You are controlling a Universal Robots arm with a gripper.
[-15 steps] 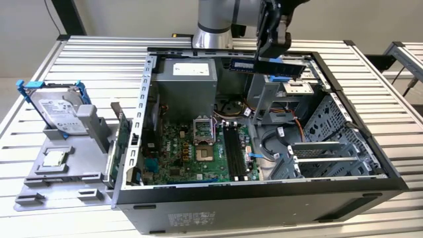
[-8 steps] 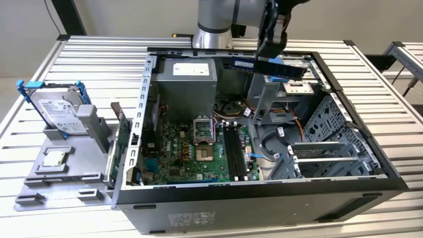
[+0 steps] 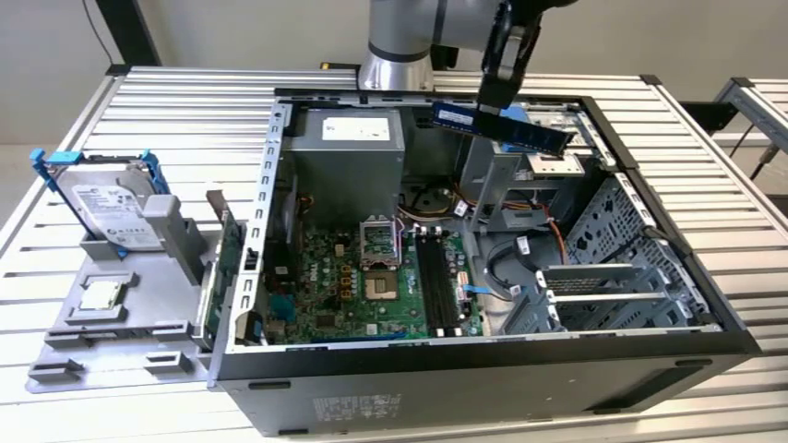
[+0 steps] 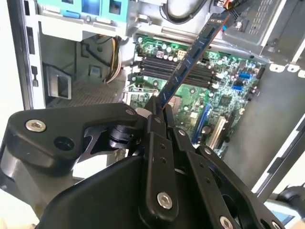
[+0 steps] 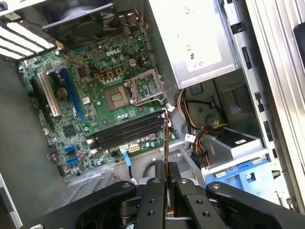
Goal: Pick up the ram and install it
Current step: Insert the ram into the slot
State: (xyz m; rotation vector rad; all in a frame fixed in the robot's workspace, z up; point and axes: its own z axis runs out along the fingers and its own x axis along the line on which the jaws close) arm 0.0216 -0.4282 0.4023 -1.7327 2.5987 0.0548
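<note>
**Counter** [image 3: 173, 92]: carries an open computer case [image 3: 493, 397] and, at the exterior view's left of the case, a holder tray [image 3: 124, 346].

**Fingers** [image 3: 497, 88]: above the case's far side, closed on the ram [image 3: 505, 127]. The ram hangs clear of everything beneath.

**Below the fingers, on the case floor:** motherboard [image 3: 320, 305], with memory slots [image 3: 437, 277] just beside the processor socket [image 3: 379, 258].

**Exterior view's left of the fingers, inside the case:** power supply [image 3: 351, 138].

**Well apart from the fingers, on the tray:** hard drive [image 3: 113, 208] upright at the back, processor chip [image 3: 101, 295] flat before it.
</note>
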